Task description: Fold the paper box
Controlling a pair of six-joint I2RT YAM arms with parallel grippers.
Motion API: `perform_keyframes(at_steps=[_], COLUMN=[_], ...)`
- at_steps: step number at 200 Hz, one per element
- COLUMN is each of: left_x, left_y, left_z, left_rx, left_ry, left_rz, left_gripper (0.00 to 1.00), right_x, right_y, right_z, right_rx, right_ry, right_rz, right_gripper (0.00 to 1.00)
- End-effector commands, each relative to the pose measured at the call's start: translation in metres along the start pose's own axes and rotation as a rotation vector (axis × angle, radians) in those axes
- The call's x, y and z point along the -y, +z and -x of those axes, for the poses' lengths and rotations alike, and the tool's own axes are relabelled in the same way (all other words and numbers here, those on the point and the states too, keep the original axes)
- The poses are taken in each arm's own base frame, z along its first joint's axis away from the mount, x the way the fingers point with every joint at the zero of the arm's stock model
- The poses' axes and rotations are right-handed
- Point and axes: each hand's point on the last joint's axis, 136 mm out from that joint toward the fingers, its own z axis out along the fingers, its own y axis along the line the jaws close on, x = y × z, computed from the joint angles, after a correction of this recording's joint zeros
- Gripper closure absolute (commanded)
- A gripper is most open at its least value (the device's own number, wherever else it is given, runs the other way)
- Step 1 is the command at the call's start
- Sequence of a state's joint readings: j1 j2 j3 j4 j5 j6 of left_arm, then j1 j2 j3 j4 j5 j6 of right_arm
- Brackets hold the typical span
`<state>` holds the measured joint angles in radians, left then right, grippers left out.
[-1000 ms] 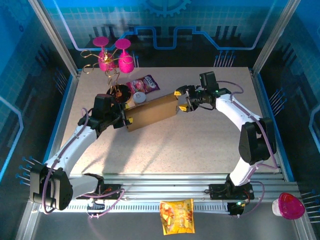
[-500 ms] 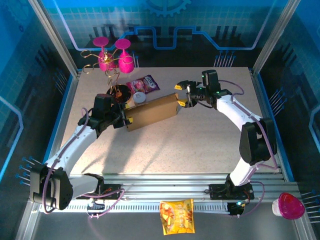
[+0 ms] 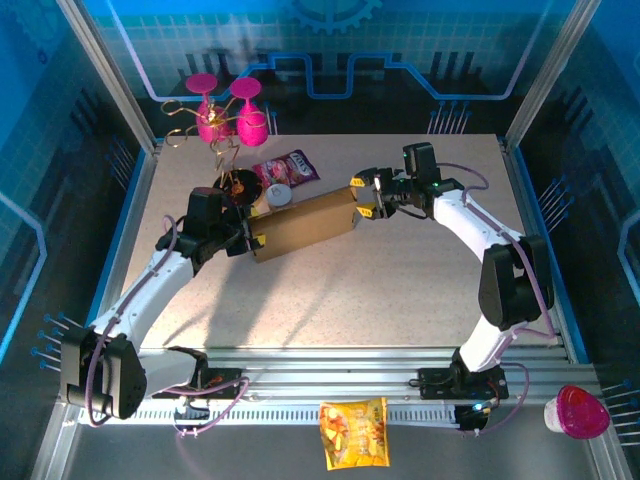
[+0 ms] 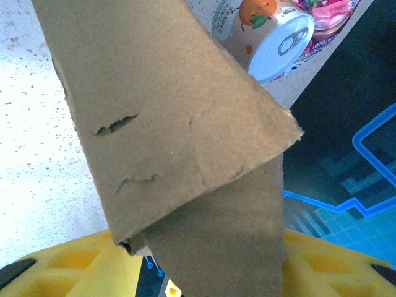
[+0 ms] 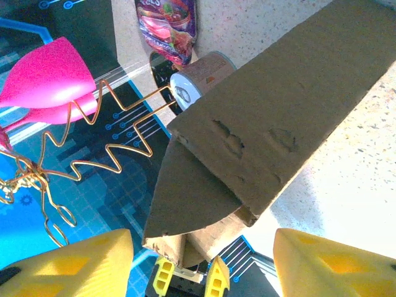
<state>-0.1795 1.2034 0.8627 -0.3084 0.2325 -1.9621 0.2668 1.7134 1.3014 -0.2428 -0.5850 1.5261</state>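
I see the box [image 3: 305, 224] lying aslant over the far middle of the speckled beige tabletop [image 3: 400, 280], inside blue-patterned walls [image 3: 420, 45]. My left gripper [image 3: 252, 240] clamps its left end. My right gripper [image 3: 362, 198] straddles the other end, jaws apart.

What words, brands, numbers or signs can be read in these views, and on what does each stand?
Only one word can be read for certain.
On the purple snack packet: white lettering, "FOX'S".
On the can: small print beside an orange cartoon fruit, too blurred.
On the yellow bag: print too small.
On the paper box: plain brown, no print.
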Motion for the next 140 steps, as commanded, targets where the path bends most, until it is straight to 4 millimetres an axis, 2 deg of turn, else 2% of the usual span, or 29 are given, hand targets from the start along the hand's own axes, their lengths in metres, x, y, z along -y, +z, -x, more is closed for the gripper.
perform_keyframes(at_steps=[1,31,80,140], left_x=[-0.008,-0.007,-0.002,0.012], left_y=[0.003,0.003,0.003,-0.001], left_z=[0.006,0.007,0.004,-0.002], left_rx=[0.023,0.020,0.006,-0.020], left_ry=[-0.010,-0.008,0.011,0.066], left_rz=[0.048,0.045,0.030,0.003], left_gripper=[0.47,0.47,0.45,0.39], right_x=[0.008,0.009,0.015,0.026], right_y=[0.003,0.006,0.011,0.016], right_z=[0.008,0.011,0.015,0.019], right_rx=[-0.005,0.003,0.013,0.026], right_ry=[0.019,0.020,0.025,0.032], right_rz=[-0.024,-0.016,-0.028,-0.060], right_gripper=[0.42,0.54,0.66,0.72])
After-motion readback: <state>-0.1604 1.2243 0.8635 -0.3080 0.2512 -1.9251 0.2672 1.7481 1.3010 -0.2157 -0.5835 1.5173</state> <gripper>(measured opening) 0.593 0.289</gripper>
